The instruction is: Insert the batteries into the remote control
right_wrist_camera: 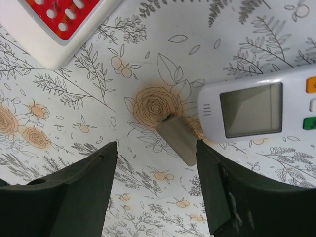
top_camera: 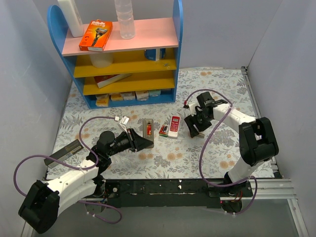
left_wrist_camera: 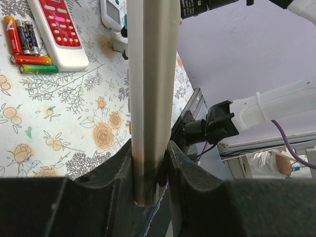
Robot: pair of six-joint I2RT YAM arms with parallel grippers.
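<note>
One blue shelf unit (top_camera: 148, 33) with a pink top and yellow shelves stands at the back of the floral counter (top_camera: 227, 98). On its top are one orange razor pack (top_camera: 96, 35), one clear bottle (top_camera: 125, 19) and one white bottle (top_camera: 73, 17). Small boxes fill the lower shelves, too small to count. One dark flat box (top_camera: 63, 153) lies at the counter's left edge.

Two arms reach in from the near edge. The left fingers (left_wrist_camera: 106, 185) are clamped tight on the near end of the remote control (left_wrist_camera: 150, 89). The left wrist camera sees it edge-on, so it blocks the middle of that view. From above, the remote control lies left of centre with something red in a slot in its upturned face. The right fingers (right_wrist_camera: 74, 187) stand wide apart above the cloth and hold nothing.

There are three remotes in all. The second, a red-and-white remote (top_camera: 174, 126), lies between the held one and the right arm. The third is a white remote with a grey display (right_wrist_camera: 252, 111). It lies under the right wrist, which hides most of it from above.

Five loose batteries (left_wrist_camera: 30, 59) lie in a cluster just left of the red-and-white remote. Three point one way and two lie across them.

One small grey rectangular piece (right_wrist_camera: 177, 140) lies against the display remote's end, below the gap between the right fingers.
</note>
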